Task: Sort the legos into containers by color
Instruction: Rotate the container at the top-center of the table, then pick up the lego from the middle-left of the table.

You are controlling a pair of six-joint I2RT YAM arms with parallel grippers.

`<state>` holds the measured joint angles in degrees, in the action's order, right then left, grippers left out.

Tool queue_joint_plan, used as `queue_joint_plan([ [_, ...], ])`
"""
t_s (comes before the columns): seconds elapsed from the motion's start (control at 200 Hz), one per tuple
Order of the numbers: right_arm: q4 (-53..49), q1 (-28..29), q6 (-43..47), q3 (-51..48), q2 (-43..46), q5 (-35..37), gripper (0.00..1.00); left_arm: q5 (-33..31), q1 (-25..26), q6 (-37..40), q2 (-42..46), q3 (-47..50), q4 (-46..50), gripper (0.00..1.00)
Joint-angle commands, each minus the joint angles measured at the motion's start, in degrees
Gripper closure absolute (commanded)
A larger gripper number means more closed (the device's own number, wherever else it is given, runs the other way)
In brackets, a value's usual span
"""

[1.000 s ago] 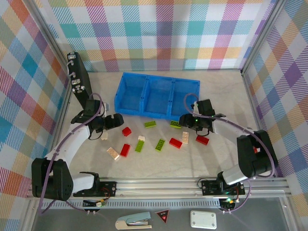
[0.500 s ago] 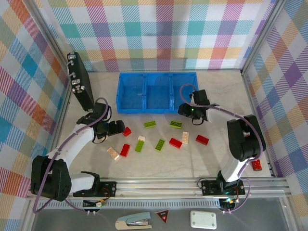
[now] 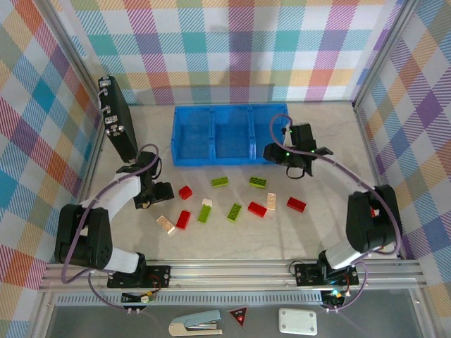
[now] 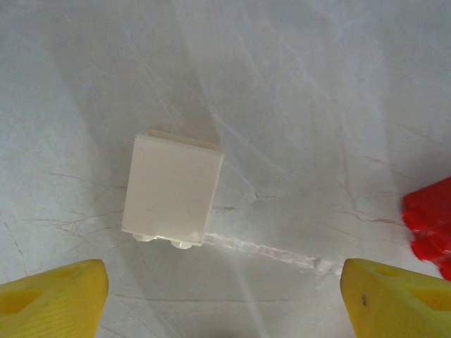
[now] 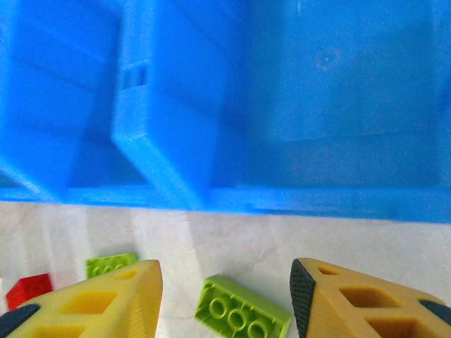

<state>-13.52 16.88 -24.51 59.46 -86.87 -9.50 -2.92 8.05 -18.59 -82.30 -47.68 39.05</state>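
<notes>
Left pincer [image 4: 224, 299] sits low over the worktop [image 3: 317, 232], at the left end of the brick scatter. Its fingers [image 4: 53, 296] are wide apart, nothing btwn them. In the wrist view a cream brick [image 4: 173, 190] lies just ahead of the gap, tipped on its side w/ two studs showing at the near edge, clear of both fingers. A red brick [image 4: 430, 225] pokes in at the right edge of that view, near the finger on that side but apart from it.

Right pincer [image 3: 275, 155] hovers just in front of the blue tray [image 3: 211, 162], by the front wall of the right-hand compartment. Fingers apart here too, nothing held. Its wrist view has the tray's front wall & one divider up top. Lower down, on the worktop, a green brick [image 5: 243, 315] lies upside down in line w/ the gap btwn the fingertips, and a second green brick [image 5: 111, 264] lies farther left.

From above, the other bricks [image 3: 234, 211] are loose on the worktop in front of the tray, none touching it: reds, greens & creams mixed, approx in two rows. One green has a small cream piece touching its far end. Tray = three compartments side by side, long side facing the arms. A black panel [image 3: 116, 123] stands along the left wall, beyond the left arm.
</notes>
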Motion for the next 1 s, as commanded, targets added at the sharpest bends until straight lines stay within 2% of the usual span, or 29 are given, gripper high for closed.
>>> queue_joint_plan([
  [0.0, -4.04, -0.19, 1.46, -2.72, 5.19, -2.0, 0.47, -2.2, -0.66, 1.55, -2.06, -1.91, 0.97, 0.18],
  [0.385, -11.11, -0.26, 2.87, -6.74, 19.1, 2.61, 0.47, -2.14, -2.91, 3.43, -6.92, -3.62, -0.37, 0.37],
  [0.7, -13.29, -0.28, 2.63, -7.48, 21.82, 3.98, 0.47, -0.67, -3.66, 4.36, -8.07, -3.94, -1.17, 0.51],
  [1.0, -13.24, -0.28, 1.85, -9.25, 23.74, 4.14, 0.47, 0.01, -3.62, 4.7, -7.68, -4.03, -1.08, 0.6],
])
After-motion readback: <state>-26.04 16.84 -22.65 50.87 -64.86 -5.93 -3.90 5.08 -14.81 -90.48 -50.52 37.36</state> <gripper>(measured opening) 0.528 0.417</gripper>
